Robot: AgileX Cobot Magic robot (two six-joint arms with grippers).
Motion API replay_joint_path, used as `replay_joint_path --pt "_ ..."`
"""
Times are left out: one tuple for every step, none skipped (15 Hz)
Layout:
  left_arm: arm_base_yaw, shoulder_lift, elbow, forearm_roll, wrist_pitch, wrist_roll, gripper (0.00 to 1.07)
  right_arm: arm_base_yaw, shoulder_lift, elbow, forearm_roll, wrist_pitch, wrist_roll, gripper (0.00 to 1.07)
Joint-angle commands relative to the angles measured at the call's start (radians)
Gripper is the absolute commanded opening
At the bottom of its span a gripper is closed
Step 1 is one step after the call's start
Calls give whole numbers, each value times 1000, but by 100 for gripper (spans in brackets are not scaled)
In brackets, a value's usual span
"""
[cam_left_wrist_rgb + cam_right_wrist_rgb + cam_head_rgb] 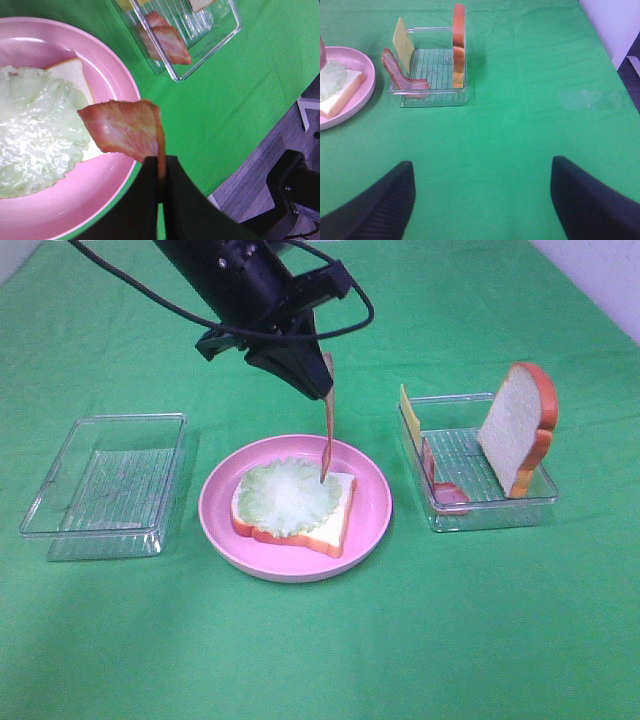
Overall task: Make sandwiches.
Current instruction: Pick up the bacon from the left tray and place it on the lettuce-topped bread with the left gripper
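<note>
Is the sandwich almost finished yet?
About halfway. Done: one bread slice with lettuce lies on the pink plate. In hand: the left gripper holds a bacon strip over the lettuce. Left: the second bacon strip, the cheese and the other bread slice wait in the clear tray.

Green cloth [520,115] lies open between and ahead of the right gripper's [481,164] fingers [385,205]; farther ahead a clear tray [432,96] blocks (upright bread slice [458,45] tallest). Below the left gripper's [161,162] fingers [142,200]: hanging bacon strip [125,127], then the pink plate [117,75].
</note>
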Motion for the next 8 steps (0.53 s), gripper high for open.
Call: replay_joint_path --pt "-28 33 -1 0 5 8 0 -4 -16 2 3 -7 -13 71" --pt "-29 44 0 6 1 9 0 -4 -16 2 3 -7 -13 71" --pt "-27 50 0 31 -1 8 0 -4 -16 2 4 -7 -13 71" --pt "-27 56 0 84 -3 -4 0 -4 -16 2 6 -7 -13 71" --pt "-27 64 0 142 -2 -35 0 -4 -16 2 6 -7 -13 71" --pt "-27 77 0 178 8 -81 0 -4 -16 2 6 -7 -13 71" --pt "-27 92 0 194 20 -126 0 -4 -16 2 7 -7 -13 71" --pt "-27 101 0 223 26 -157 0 -4 -16 2 7 -7 -13 71"
